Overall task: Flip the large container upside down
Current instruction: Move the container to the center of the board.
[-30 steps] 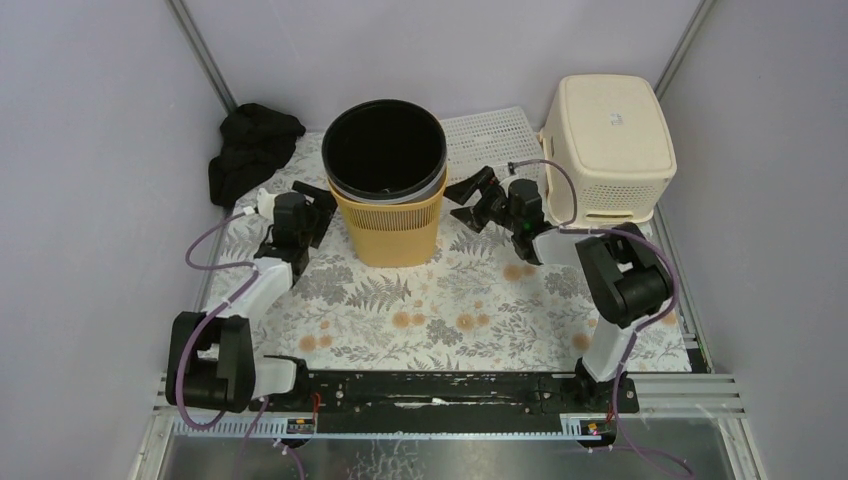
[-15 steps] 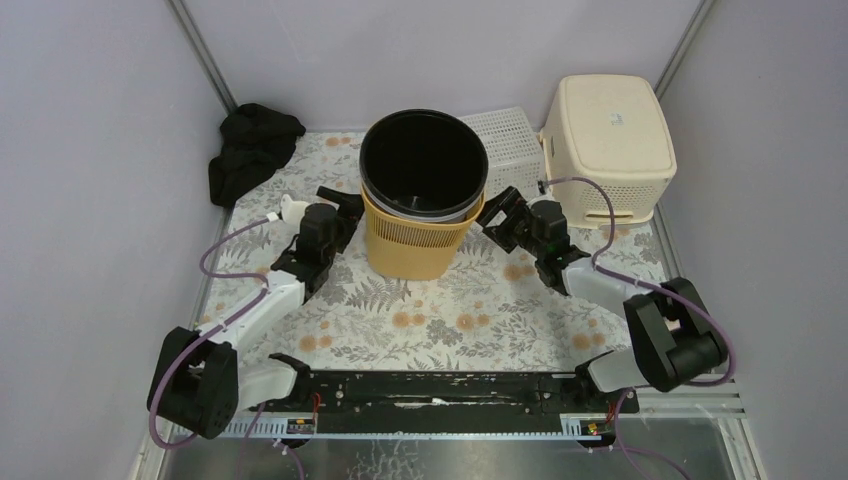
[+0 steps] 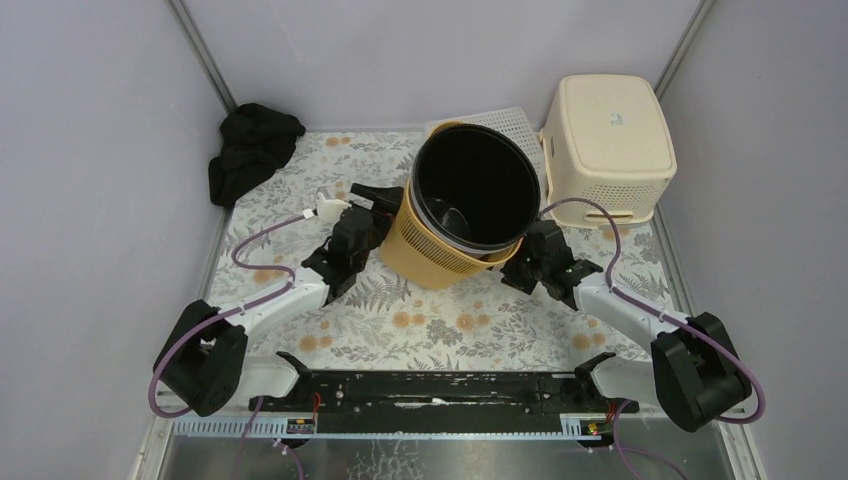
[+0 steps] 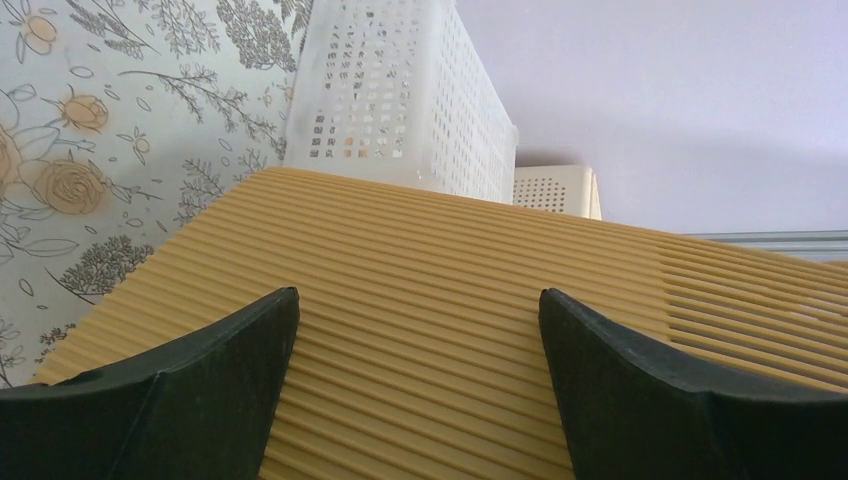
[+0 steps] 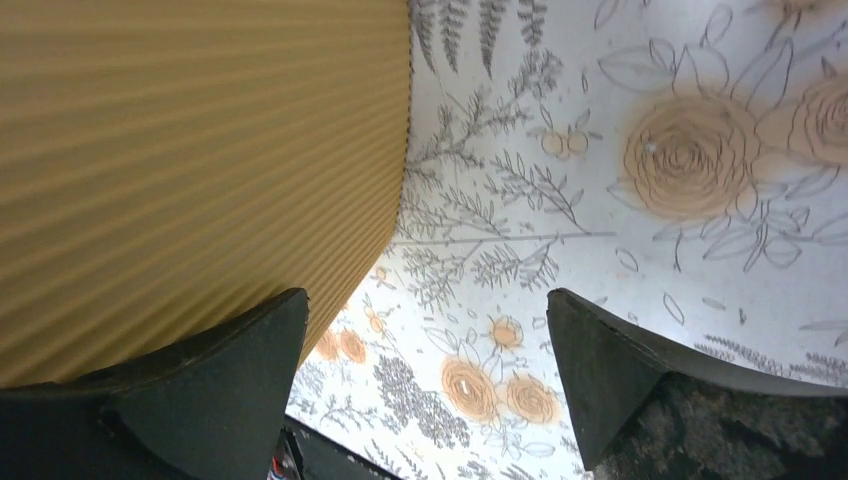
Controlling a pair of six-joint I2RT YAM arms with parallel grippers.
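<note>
Large container (image 3: 425,255), yellow ribbed bin with black liner, tilted mid-surface (image 3: 450,330), small label on cream basket (image 3: 608,140) too tiny to read, left claw (image 4: 417,300) spread wide against its ribs, right claw (image 5: 427,298) wide open beside it, neither pinching anything, bin's base hidden

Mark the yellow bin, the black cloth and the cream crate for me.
yellow bin (image 3: 420,250), top external view, on its ribbed outer wall.
black cloth (image 3: 250,150), top external view, middle of the heap.
cream crate (image 3: 608,125), top external view, on its flat top face.
</note>
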